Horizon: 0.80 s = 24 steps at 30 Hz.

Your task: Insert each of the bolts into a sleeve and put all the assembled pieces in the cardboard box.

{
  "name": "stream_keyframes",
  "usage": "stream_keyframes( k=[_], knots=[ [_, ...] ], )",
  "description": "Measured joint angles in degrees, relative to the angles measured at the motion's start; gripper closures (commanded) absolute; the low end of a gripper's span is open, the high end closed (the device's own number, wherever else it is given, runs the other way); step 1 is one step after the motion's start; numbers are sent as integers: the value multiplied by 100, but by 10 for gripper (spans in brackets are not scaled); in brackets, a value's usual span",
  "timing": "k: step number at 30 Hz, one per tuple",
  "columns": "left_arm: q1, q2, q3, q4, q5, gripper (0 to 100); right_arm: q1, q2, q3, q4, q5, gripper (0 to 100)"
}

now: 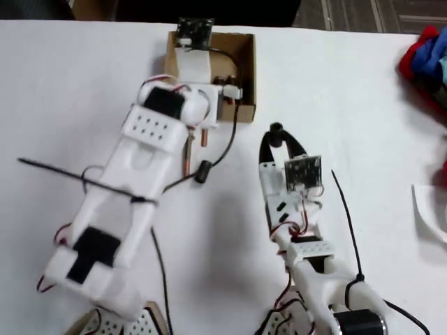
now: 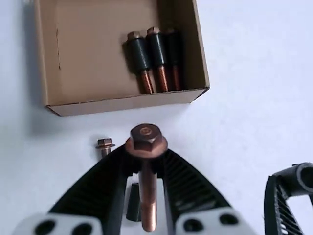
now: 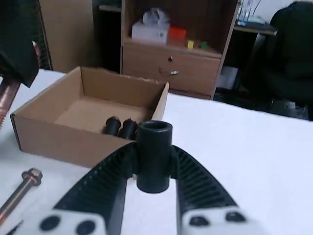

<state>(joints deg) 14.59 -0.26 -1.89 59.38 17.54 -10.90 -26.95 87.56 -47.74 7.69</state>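
My left gripper (image 2: 146,155) is shut on a copper bolt (image 2: 145,142), head toward the cardboard box (image 2: 49,58), just outside the box's near wall. Three assembled pieces (image 2: 154,58) lie in one corner of the box. A loose bolt (image 2: 104,146) lies on the table beside the held one. My right gripper (image 3: 154,164) is shut on an upright black sleeve (image 3: 154,147), short of the box (image 3: 73,139). From above, the sleeve (image 1: 276,129) is right of the box (image 1: 247,77), and the loose bolt (image 1: 188,150) lies below it.
Red and blue items (image 1: 426,56) sit at the table's right edge, with a white object (image 1: 429,209) below them. A black cable tie (image 1: 56,174) sticks out over the table on the left. Beyond the table stands a wooden cabinet (image 3: 171,63).
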Motion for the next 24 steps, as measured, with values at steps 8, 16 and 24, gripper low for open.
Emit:
stream_keyframes(
  k=[8, 16, 24],
  knots=[
    [0, -2233, 3393, -3437, 0, 976, 0, 1749, 9, -2444, 0, 978],
    [308, -3490, 5134, -6277, -325, 976, 0, 3323, -316, -3947, 0, 978],
    [1169, -3473, 5160, -7077, -1011, 976, -62, 4220, -835, -3991, 0, 979]
  ],
)
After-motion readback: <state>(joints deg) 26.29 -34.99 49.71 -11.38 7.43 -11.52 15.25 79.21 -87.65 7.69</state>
